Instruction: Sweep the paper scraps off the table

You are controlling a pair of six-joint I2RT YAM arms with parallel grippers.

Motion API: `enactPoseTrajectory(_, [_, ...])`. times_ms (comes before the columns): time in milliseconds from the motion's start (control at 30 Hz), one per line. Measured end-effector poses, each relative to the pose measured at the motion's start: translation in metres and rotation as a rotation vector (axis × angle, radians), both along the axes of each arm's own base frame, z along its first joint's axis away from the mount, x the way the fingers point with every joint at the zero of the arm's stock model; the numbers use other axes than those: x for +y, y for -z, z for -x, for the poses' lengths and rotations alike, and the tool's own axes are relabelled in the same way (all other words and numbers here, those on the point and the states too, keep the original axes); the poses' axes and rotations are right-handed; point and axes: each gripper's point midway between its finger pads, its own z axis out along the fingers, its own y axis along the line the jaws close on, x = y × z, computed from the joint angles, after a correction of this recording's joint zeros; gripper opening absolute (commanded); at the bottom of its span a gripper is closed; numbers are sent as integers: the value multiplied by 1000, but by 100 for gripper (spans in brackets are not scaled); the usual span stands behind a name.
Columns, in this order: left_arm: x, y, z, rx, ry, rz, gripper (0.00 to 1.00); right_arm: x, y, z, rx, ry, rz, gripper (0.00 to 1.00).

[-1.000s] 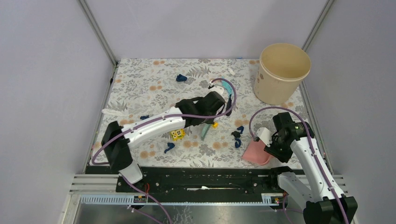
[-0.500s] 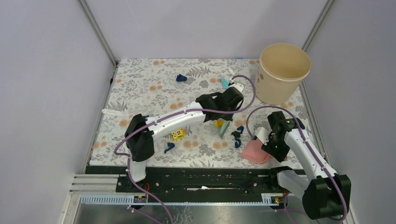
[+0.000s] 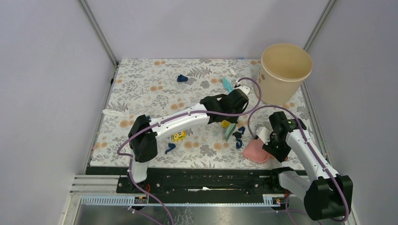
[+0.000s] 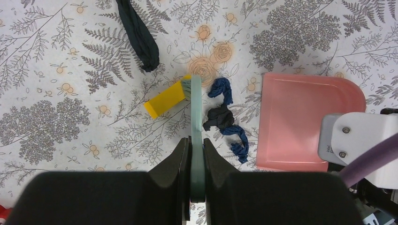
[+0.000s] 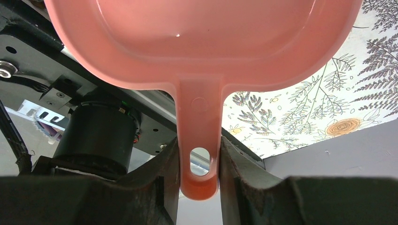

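Left gripper (image 4: 197,157) clamps a green scraper (image 4: 196,108); best push paper scraps (image 4: 224,117) toward three o'clock into the dustpan (image 4: 300,122), which the right gripper (image 5: 199,176) pinches by its handle.

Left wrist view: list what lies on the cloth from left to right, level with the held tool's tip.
yellow block → green tool → paper scraps → dustpan

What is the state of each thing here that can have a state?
left tool, shut on the green scraper
right tool, shut on the dustpan handle
green scraper, held on edge, next to the paper scraps
dustpan, empty, open side facing the scraps
paper scraps, lying loose, none in the dustpan
bucket, upright, no lid
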Motion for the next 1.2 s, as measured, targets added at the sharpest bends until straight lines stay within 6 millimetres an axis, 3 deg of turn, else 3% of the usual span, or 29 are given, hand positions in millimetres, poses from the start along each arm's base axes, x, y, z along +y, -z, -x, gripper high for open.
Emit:
enactPoseTrajectory(267, [-4,-2,8,-8,17,-2,0,1,0,1,5,8,-2,0])
enactPoseTrajectory(433, [6,-12,4,-57,-4,-26,0,2,0,2,7,13,-7,0])
enactPoseTrajectory(567, [31,-10,-8,-63,-51,-43,0,3,1,2,8,17,-15,0])
enactPoseTrajectory(800, [102,9,-34,-45,-185,-103,0,4,1,2,8,20,-19,0])
enactPoseTrajectory(1000, [128,-16,-31,-91,-229,-90,0,5,1,2,8,21,-23,0])
enactPoseTrajectory(1100, [128,-37,-26,-111,-223,-35,0,5,1,2,8,21,-23,0])
enactPoseTrajectory(1200, [115,-53,-19,-105,-179,52,0,5,1,2,8,24,-23,0])
